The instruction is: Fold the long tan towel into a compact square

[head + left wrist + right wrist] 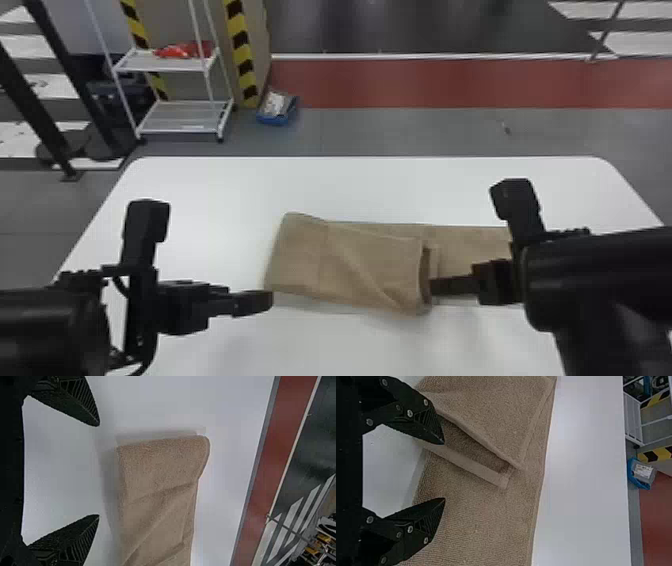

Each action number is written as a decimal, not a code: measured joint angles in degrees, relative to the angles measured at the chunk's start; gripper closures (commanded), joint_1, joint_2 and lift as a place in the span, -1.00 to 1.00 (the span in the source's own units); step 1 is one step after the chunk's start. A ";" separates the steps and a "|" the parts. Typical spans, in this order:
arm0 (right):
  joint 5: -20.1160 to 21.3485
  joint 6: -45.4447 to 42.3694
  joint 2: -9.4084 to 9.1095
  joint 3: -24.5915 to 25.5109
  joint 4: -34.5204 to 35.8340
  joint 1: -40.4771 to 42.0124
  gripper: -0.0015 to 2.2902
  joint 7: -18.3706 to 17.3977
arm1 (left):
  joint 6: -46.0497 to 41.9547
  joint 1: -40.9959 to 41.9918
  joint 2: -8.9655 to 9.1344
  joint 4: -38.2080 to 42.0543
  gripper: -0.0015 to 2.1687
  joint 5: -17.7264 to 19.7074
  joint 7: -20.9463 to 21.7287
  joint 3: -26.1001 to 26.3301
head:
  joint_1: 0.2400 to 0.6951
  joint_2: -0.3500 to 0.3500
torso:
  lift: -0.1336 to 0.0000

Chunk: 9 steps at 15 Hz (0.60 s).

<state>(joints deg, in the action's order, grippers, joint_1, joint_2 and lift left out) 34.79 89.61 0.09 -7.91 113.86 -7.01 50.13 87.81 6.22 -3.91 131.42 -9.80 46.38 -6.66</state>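
The long tan terry-cloth towel lies across the middle of the white desk with rounded corners, partly folded: a broad flap on my left lies doubled over, and its loose edge ends partway along the towel. From there a flatter stretch runs on to my right, under my right arm. Beside that loose edge, a paler hemmed strip shows next to the top layer's corner. I have my left end effector just beside the near corner of the towel's folded end; its black fingers stand wide apart with nothing between them. My right end effector is at the loose edge of the flap, its fingers also spread, one by the flap and the other over the flatter stretch; I cannot tell whether either touches the cloth. Beyond the desk stand a white-framed shelf cart and a blue-wrapped bundle on the floor.
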 measured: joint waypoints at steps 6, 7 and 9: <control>-0.64 0.00 0.00 0.30 -0.57 -0.61 -0.15 -0.60 | -0.93 0.40 -0.04 -0.02 -0.93 0.04 0.22 -0.34 | 1.00 0.09 | -0.87; -0.67 0.00 0.00 0.38 -0.58 -0.76 -0.15 -0.69 | -0.99 0.46 -0.04 -0.02 -0.93 0.04 0.26 -0.36 | 1.00 0.09 | -0.87; -0.68 0.00 0.00 0.36 -0.99 -0.93 -0.15 -1.58 | -1.20 0.56 -0.04 -0.15 -0.93 0.04 0.39 -0.37 | 1.00 0.08 | -0.87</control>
<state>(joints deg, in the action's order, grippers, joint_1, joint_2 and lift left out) 34.11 89.61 0.09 -7.55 112.87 -7.94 48.56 86.61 6.78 -3.96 131.27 -9.76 46.77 -7.03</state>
